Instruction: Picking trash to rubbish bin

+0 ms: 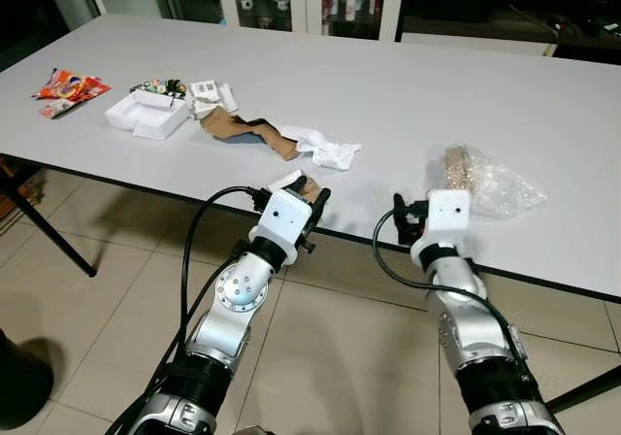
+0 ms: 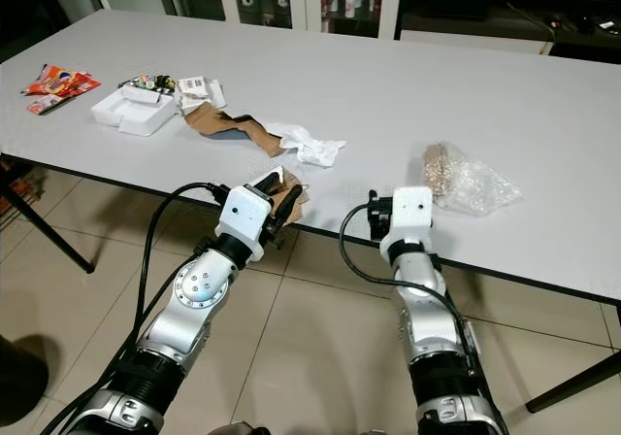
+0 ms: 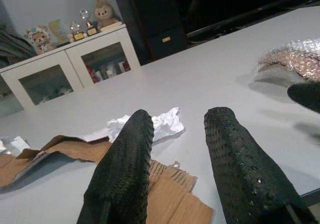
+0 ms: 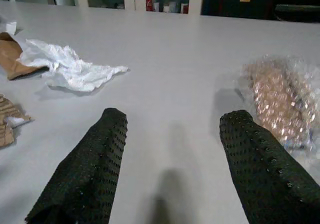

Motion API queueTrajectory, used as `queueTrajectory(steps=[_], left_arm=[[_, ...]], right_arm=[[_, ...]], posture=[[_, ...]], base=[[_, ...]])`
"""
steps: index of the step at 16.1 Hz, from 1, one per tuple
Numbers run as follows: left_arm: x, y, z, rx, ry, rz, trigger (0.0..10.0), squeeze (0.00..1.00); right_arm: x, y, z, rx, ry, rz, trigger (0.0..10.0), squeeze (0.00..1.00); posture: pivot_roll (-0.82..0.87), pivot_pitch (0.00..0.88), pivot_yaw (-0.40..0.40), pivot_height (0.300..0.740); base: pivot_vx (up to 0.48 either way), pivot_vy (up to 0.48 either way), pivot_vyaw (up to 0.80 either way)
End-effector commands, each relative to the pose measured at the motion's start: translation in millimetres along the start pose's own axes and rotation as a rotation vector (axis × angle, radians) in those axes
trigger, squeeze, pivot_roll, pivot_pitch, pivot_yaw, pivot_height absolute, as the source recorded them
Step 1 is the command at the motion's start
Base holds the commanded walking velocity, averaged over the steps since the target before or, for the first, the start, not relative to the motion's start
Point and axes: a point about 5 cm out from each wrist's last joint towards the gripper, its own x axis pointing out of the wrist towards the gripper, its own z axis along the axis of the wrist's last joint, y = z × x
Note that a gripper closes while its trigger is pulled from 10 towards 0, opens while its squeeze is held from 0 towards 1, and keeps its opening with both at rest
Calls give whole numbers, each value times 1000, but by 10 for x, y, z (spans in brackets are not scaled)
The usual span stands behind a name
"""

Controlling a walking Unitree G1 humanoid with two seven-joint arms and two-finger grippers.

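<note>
Flanking cardboard scrap [image 3: 170, 199], left hand [image 3: 177, 149] fingers [image 3: 125, 169] apart.

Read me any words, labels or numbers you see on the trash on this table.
None can be read.
Red and orange snack wrapper: print too blurred.
Small white printed carton: markings too small.
Colourful packet in the white foam tray: print unreadable.

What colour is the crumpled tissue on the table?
White; the crumpled tissue shows best in the right wrist view.
</note>
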Motion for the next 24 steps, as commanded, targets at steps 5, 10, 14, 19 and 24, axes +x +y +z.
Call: queueTrajectory(steps=[5,10,14,19,24], left_arm=[[12,14,-18,7,20,7,10000,0],[2,192,-36,-29,26,132,10000,0],[3,227,-26,-27,21,153,10000,0],[11,217,-27,-18,22,154,10000,0],[15,188,16,-5,-14,137,10000,0]], right_arm=[[21,-121,222,0,-129,-98,10000,0],[-11,-220,482,57,-290,-149,10000,0],[-18,-180,451,54,-280,-136,10000,0],[-18,-171,407,62,-258,-124,10000,0],[-9,-155,385,60,-248,-124,10000,0]], posture=[[-51,49,50,740],[-53,53,52,740],[-51,53,52,740],[-51,53,55,740],[-46,50,54,740]], base=[[0,0,0],[0,0,0],[305,0,0],[370,0,0],[211,0,-160]])
